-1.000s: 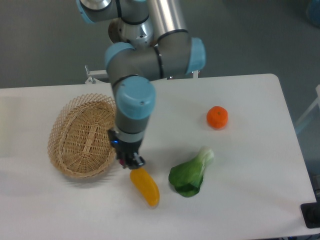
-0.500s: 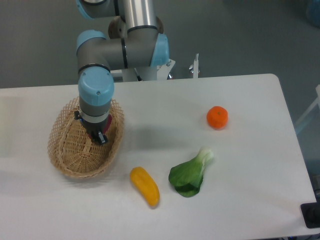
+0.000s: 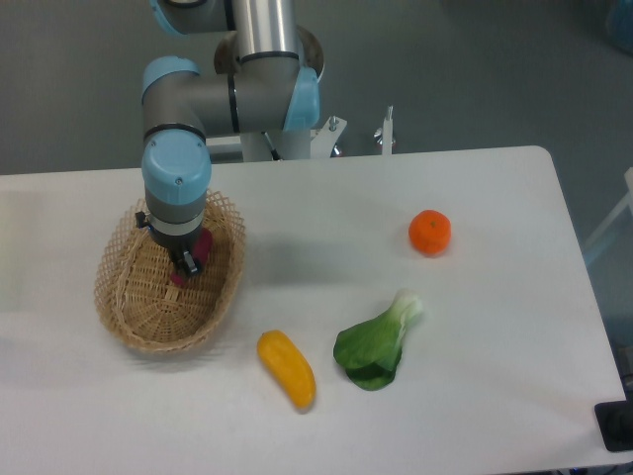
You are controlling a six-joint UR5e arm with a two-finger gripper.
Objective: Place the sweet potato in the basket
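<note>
The light tan wicker basket point(image 3: 134, 312) sits at the table's left. My gripper point(image 3: 187, 263) points down inside it, over the right half of its floor. The dark magenta sweet potato point(image 3: 203, 243) is between the fingers, and its ends stick out on either side of them, one up-right and one down-left. The gripper is shut on it. I cannot tell whether the tuber touches the basket floor, because the wrist hides its middle.
A yellow-orange oblong vegetable point(image 3: 287, 369) lies in front of the basket, to its right. Beside it is a green bok choy point(image 3: 376, 346). A round orange fruit point(image 3: 429, 232) sits further right. The arm's base stands behind the basket.
The arm swung left from beside the yellow vegetable to over the basket, carrying the sweet potato. In the last half second it shifted slightly left and lower inside the basket.
</note>
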